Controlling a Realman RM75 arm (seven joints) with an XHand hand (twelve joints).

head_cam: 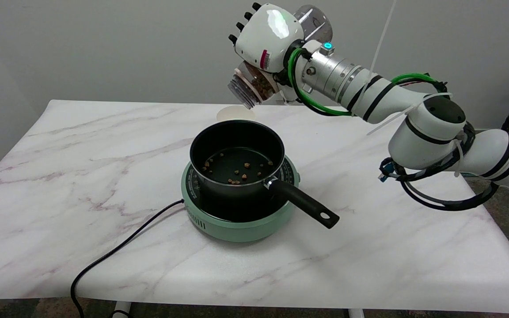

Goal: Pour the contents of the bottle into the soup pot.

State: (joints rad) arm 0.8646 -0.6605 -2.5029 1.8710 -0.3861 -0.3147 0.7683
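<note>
Brown bits [237, 171] already dot the soup pot [237, 152] on its green burner [241, 223]; we judge pouring underway. Our right hand [268, 37] grips the clear bottle [254, 86] tilted mouth-down above the far rim; next, steeper tilt.

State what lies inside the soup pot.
Small brown bits lie scattered on the soup pot floor. The near wall hides the floor strip just behind it.
</note>
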